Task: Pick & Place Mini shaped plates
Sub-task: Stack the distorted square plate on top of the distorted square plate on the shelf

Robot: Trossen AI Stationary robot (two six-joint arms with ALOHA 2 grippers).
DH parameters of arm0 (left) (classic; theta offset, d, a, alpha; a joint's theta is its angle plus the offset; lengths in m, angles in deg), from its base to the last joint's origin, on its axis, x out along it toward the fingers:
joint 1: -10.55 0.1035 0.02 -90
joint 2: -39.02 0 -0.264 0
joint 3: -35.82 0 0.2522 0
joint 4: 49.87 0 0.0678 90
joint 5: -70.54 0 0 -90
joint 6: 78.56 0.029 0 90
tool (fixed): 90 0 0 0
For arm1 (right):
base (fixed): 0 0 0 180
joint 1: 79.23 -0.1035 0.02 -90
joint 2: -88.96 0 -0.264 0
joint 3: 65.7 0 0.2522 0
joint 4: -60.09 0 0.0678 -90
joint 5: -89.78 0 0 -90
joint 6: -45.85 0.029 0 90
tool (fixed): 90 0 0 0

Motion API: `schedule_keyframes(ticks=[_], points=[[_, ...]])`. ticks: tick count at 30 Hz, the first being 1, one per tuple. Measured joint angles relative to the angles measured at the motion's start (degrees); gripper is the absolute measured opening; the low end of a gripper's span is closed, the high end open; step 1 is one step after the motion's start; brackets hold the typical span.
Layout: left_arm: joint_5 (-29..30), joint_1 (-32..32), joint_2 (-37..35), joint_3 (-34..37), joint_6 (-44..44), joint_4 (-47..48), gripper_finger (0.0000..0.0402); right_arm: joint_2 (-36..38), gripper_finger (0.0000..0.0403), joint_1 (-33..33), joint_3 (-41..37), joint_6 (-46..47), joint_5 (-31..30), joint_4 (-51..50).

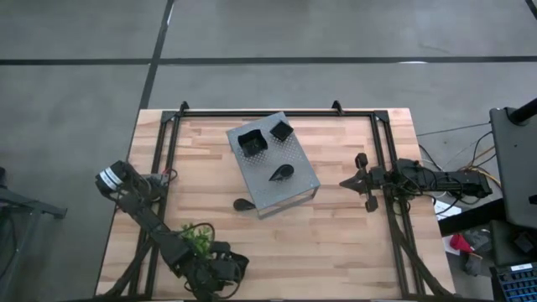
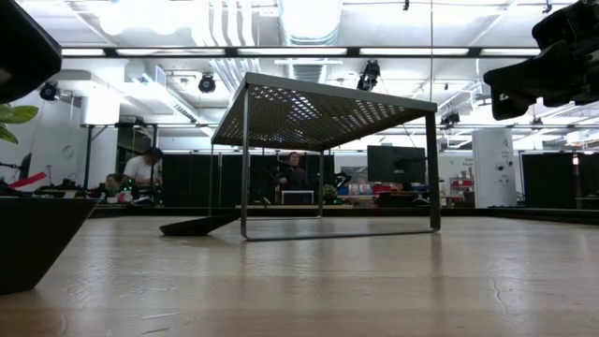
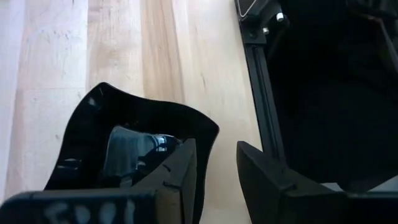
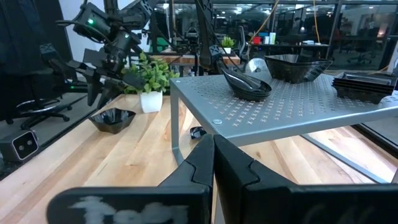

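Observation:
Several glossy black mini plates show. Two square ones (image 1: pixel 249 141) (image 1: pixel 280 130) and a leaf-shaped one (image 1: pixel 281 173) sit on top of the grey perforated box (image 1: pixel 289 186). Another leaf plate (image 1: pixel 244 204) lies on the table at the box's near-left corner. A deeper dish (image 4: pixel 112 118) (image 3: pixel 124 143) rests on the table beside the potted plant (image 1: pixel 197 239). My left gripper (image 3: pixel 217 177) is open above this dish, near the table's near edge, clear of it in the right wrist view. My right gripper (image 4: pixel 213 155) is shut, raised over the table to the right of the box.
The box stands on thin legs (image 2: pixel 245 168) with free room under it. Black frame rails (image 1: pixel 164 151) (image 1: pixel 390 151) run along the table's left and right sides. The plant stands close to my left gripper. People sit in the room behind the table.

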Motion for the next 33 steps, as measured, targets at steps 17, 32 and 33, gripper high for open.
schedule_keyframes(ticks=[17,32,33], points=[[-2.67,-0.07,0.02,2.26,0.55,0.69,0.0107,0.00,0.0009,0.00,0.00,0.00,0.00,0.00],[-2.38,0.42,0.52,2.88,2.09,0.10,0.0107,0.00,0.0009,0.00,0.00,0.00,0.00,0.00],[-2.38,0.42,1.03,2.88,2.09,-0.18,0.0107,0.00,0.0009,0.00,0.00,0.00,0.00,0.00]])
